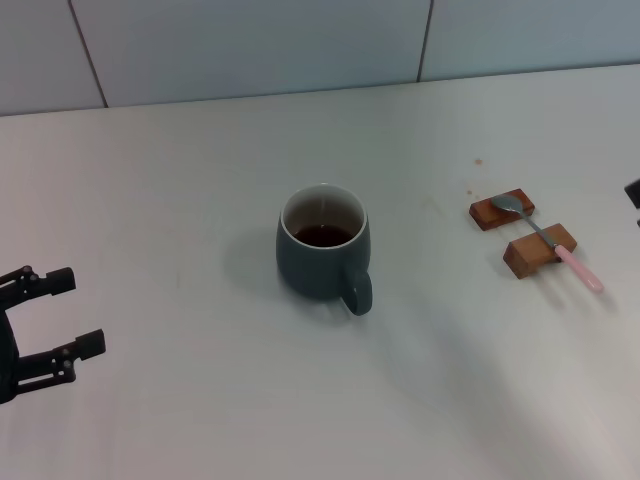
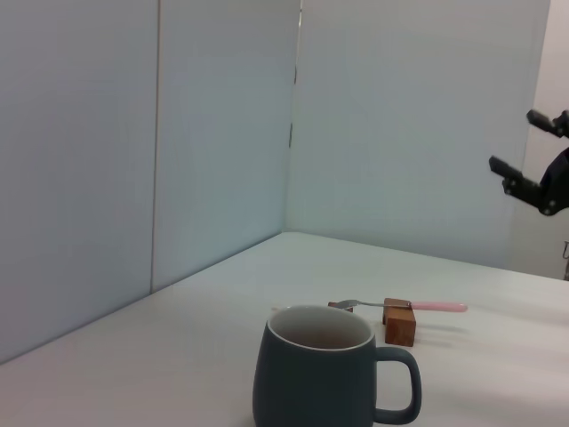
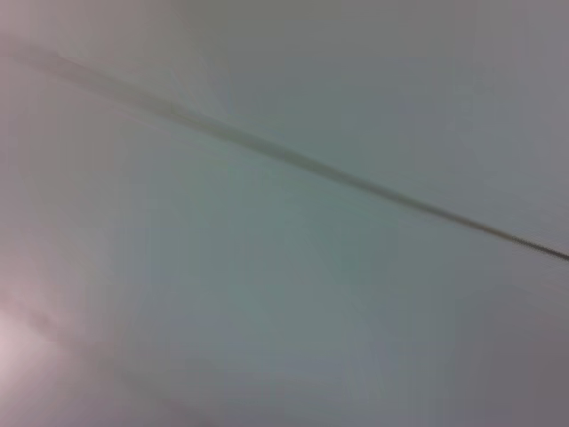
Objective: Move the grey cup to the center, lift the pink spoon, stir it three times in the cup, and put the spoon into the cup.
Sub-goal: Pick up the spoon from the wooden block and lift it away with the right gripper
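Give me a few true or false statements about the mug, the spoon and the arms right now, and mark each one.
1. The grey cup holds dark liquid. True.
2. The pink spoon stands inside the cup. False: it lies across two wooden blocks on the robot's right of the cup.
3. The left end effector grips the cup's handle. False: it is open and well off to the robot's left of the cup, holding nothing.
4. The cup's handle points toward the near edge of the table. True.
5. The right end effector is open and clear of the spoon. True.
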You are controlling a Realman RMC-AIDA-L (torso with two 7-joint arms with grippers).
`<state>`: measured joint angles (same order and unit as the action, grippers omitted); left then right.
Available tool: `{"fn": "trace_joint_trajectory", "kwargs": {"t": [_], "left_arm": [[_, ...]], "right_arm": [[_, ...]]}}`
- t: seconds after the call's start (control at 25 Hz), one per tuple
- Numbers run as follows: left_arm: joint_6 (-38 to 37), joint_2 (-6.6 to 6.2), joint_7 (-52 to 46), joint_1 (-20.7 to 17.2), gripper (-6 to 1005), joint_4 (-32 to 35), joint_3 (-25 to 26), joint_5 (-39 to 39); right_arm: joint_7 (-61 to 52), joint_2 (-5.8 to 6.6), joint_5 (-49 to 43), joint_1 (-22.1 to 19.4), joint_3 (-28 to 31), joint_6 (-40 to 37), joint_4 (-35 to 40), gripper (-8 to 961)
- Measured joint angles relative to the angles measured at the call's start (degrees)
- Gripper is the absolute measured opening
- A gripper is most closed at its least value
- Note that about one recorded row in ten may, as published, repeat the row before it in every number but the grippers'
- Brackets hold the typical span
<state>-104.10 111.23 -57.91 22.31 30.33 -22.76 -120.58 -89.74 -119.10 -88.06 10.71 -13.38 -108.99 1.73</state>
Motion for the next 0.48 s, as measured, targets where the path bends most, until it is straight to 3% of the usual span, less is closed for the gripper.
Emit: {"fn": "trace_joint_trajectory", "kwargs": {"t": [0.16, 0.48], "left_arm": [[-0.76, -0.07, 0.34, -0.2, 829, 0.0, 0.33, 0.45], [-2.42, -0.27, 1.11, -0.98, 829, -0.01, 3.76, 0.73]], "right_arm": [[-9.26, -0.18, 0.37, -1.99, 2.57, 3.68, -2.85, 662], [-13.27, -0.12, 0.28, -4.39, 2.64, 10.61, -3.75, 662]]}}
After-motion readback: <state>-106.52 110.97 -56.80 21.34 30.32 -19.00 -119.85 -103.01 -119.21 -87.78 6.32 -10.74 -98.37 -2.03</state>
